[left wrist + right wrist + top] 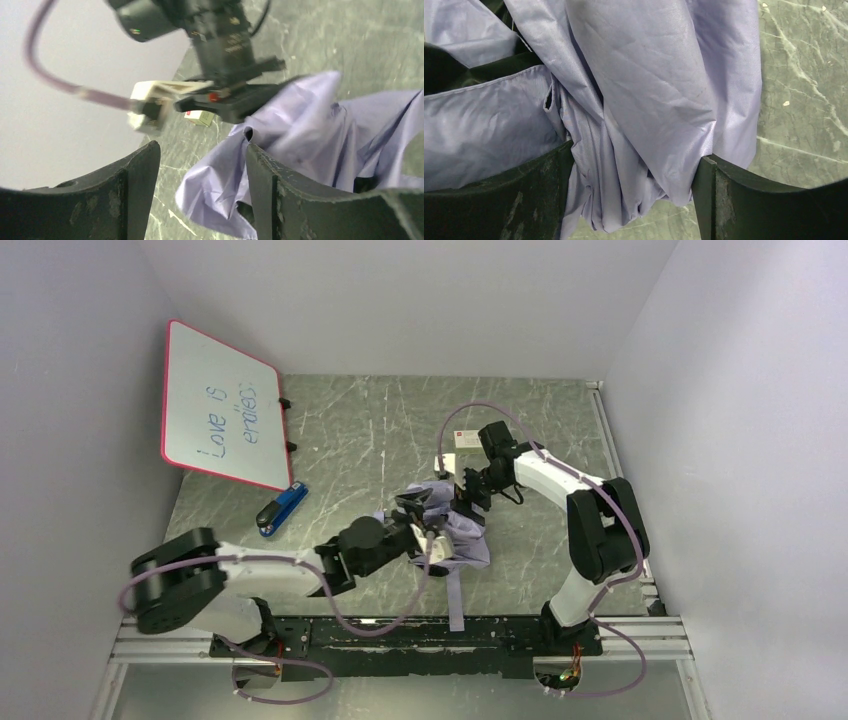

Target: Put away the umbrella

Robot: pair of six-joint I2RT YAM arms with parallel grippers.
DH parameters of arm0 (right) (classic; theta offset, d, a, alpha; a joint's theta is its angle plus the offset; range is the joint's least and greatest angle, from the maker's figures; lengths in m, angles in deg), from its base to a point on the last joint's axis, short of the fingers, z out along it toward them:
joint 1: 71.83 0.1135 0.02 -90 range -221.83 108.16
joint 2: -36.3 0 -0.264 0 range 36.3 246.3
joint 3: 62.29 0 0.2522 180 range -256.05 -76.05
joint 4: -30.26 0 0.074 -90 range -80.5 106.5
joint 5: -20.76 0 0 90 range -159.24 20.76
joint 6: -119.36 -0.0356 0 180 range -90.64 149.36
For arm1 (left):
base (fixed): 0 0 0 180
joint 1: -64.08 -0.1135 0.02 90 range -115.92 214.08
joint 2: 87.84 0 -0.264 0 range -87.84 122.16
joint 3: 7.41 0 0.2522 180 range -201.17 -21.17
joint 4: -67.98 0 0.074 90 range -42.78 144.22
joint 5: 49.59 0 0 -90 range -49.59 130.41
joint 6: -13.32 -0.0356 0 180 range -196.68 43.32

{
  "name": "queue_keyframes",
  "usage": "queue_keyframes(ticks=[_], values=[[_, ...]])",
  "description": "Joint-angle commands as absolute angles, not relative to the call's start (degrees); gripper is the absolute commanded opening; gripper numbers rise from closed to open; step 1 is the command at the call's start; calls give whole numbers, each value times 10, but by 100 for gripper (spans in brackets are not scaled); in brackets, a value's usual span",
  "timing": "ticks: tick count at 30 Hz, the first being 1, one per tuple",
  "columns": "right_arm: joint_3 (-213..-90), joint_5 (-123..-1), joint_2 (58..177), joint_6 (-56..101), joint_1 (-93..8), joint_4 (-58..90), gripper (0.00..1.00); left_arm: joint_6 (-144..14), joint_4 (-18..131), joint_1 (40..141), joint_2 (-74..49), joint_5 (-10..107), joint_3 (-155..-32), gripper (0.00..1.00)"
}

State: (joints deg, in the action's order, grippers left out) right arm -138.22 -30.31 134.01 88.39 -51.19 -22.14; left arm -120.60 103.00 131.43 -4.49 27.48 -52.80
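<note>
A: From the top view, where is the umbrella [465,535]?
B: It lies crumpled on the grey table [350,430], about in the middle, between the two arms. One lavender strap of it goes toward the near edge.
A: And the grippers there?
B: The left gripper [420,535] is at the left side of the fabric, and the right gripper [468,495] is at its far side. From this height I cannot tell how their jaws stand. A red-framed whiteboard [222,405] leans at the far left, a blue stapler [282,510] lies just beside it, and a small white box [467,438] sits behind the right gripper.
A: What does the left wrist view give?
B: The two dark fingers [125,200] stand clearly apart and clamp nothing. Bare table shows in the gap. The lavender fabric lies in front and touches only the finger on the right side of the picture. The other arm is blurred behind it.
A: And the right wrist view?
B: Here the fingers [744,200] stand wide, with a thick gathered bunch of the fabric between them. The cloth presses on both inner faces, so this gripper is clamped on the umbrella. Black parts of the umbrella show at the upper left
</note>
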Motion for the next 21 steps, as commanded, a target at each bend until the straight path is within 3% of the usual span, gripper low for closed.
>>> queue_keyframes(ticks=[1, 7, 12, 17, 21], values=[[-1359, -341, 1330, 904, -512, -233, 82, -1086, 990, 1318, -169, 275, -494, 67], [-1324, -360, 1311, 903, -503, -202, 80, -1008, 896, 1316, -324, 231, -454, 70], [-1291, -387, 1296, 877, -479, -161, 74, -920, 757, 1266, -344, 211, -519, 72], [-1236, -416, 1257, 842, -443, -100, 62, -844, 671, 1181, -306, 253, -593, 72], [-1184, -467, 1211, 816, -410, -34, 45, -813, 615, 1135, -270, 242, -640, 73]])
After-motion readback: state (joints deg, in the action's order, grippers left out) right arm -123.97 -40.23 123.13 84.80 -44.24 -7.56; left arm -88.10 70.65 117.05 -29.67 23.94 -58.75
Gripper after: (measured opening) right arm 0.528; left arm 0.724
